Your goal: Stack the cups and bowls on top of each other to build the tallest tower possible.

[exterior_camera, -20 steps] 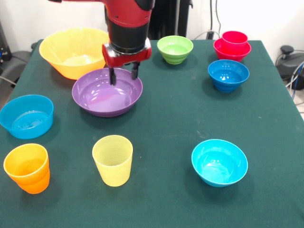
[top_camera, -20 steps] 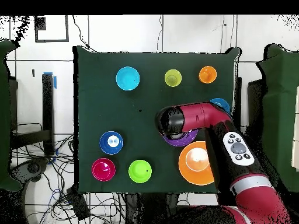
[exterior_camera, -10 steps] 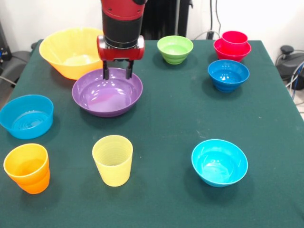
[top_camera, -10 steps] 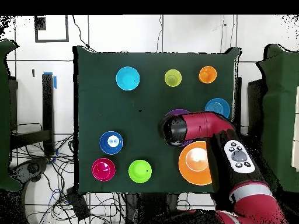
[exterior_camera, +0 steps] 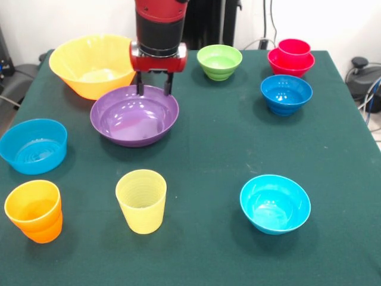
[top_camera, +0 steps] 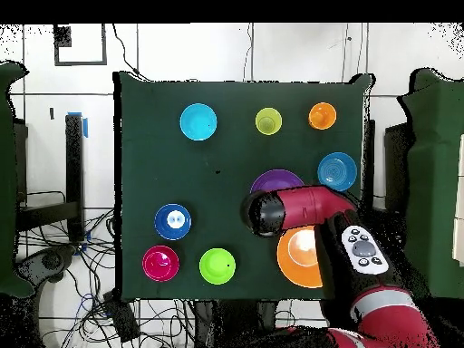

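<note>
Gripper empty, fingers spread wide, straddling 12 o'clock rim of wide shallow purple plastic bowl, likely lining up rim pinch. Tower so far: red tumbler nested in small red bowl, table's 1 o'clock corner. Other pieces unstacked.

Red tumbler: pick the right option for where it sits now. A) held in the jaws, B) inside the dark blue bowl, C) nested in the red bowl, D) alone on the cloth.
C: the red tumbler stands inside the red bowl at the table's far corner, apart from the gripper, whose jaws hold nothing.
</note>
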### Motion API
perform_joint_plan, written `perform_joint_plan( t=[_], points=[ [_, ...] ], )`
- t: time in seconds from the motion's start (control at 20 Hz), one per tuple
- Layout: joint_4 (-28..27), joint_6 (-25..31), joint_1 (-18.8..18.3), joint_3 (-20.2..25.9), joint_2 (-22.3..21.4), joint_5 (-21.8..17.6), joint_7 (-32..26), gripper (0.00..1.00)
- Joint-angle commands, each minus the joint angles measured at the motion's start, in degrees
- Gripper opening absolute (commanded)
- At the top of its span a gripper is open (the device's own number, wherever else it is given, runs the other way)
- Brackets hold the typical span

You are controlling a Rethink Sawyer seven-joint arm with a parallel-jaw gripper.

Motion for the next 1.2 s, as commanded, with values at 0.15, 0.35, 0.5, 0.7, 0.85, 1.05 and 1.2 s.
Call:
perform_joint_plan(
  t=[0.15, 0.35, 0.5, 0.7, 0.85, 1.05, 1.2],
  points=[
    [7.6, -3.0, 3.4, 1.1, -2.5, 1.6, 5.7, 1.00],
    [6.5, -3.4, 3.4, 1.8, -0.7, 1.1, 4.3, 1.00],
    [5.2, -3.2, 3.3, 1.9, 0.7, 1.0, 3.7, 1.00],
    [3.0, -2.2, 3.5, 2.4, 3.4, 0.4, 1.8, 1.00],
    [-0.5, -1.3, 2.9, 4.1, 7.8, -0.1, -1.3, 1.00],
    [-3.9, 1.1, 2.2, 5.7, 11.1, 0.0, -5.0, 1.00],
    [-5.1, 2.5, 2.0, 6.2, 11.7, -0.1, -6.5, 1.00]
  ],
)
